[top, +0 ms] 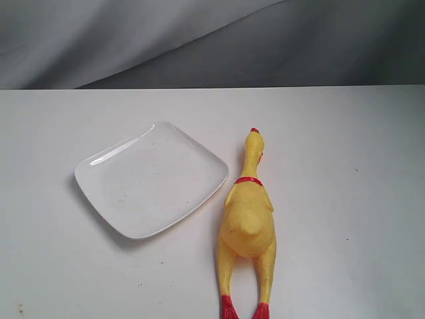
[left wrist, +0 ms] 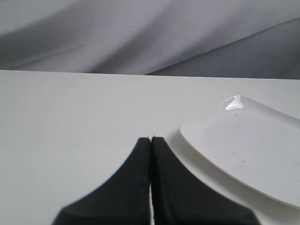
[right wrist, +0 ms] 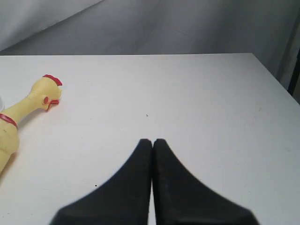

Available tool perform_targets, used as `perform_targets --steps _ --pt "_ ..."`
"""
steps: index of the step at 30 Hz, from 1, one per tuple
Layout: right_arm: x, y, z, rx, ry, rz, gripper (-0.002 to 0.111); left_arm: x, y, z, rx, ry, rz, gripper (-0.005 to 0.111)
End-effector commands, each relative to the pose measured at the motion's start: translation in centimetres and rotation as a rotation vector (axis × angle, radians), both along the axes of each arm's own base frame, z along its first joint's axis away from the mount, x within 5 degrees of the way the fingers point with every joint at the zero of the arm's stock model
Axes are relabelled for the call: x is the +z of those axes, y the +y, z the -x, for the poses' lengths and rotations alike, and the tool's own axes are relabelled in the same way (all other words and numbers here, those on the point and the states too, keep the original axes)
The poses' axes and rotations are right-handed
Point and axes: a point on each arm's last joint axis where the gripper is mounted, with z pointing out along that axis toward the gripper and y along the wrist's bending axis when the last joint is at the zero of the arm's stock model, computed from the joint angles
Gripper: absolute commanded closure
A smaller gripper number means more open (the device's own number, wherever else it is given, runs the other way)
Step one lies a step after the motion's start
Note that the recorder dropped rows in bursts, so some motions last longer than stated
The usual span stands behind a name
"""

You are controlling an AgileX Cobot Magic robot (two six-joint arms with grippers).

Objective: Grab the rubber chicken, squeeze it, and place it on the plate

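Left wrist view: the left gripper (left wrist: 150, 139), black jaws pressed together on nothing, hovers well above the white table (left wrist: 70, 122), with the glossy plate (left wrist: 248, 150) farther off to the right. The right gripper (right wrist: 152, 140), jaws likewise pressed together and empty, faces bare tabletop, with only open surface between it and the rubber chicken (right wrist: 28, 105) off to one side. In the exterior view the rubber chicken lies stretched out on the table just beside the plate's right edge, head toward the grey cloth backdrop (top: 199, 40), red feet nearest the camera.
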Motion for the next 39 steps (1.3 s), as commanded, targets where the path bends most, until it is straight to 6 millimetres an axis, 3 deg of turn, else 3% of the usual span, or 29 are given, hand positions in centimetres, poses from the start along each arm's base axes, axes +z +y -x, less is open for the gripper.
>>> perform_targets --steps 1,10,21,29,31,32,34,39 --pt "-0.1 0.0 0.0 -0.004 -0.002 -0.010 0.108 -0.1 0.0 0.0 0.002 -0.004 0.006 0.107" --pt "0.3 0.0 -0.1 -0.004 -0.046 0.010 0.108 -0.1 0.0 0.0 0.002 -0.004 0.006 0.107" --pt "6.4 0.0 0.7 -0.006 -0.735 0.011 0.108 -0.1 0.0 0.0 0.002 -0.004 0.006 0.107" --pt "8.0 0.0 1.8 -0.003 -0.950 -0.001 0.108 -0.1 0.0 0.0 0.002 -0.004 0.006 0.107" --pt "8.5 0.0 2.2 0.042 -1.020 -0.177 0.108 -0.1 0.0 0.0 0.002 -0.004 0.006 0.107" --pt "8.6 0.0 2.3 0.074 -1.033 -0.295 0.108 -0.1 0.0 0.0 0.002 -0.004 0.006 0.107" --pt "8.7 0.0 2.3 0.090 -1.025 -0.360 0.108 -0.1 0.0 0.0 0.002 -0.004 0.006 0.107" --pt "12.5 0.0 1.8 0.078 -0.874 -0.444 0.108 -0.1 0.0 0.0 0.002 -0.004 0.006 0.107"
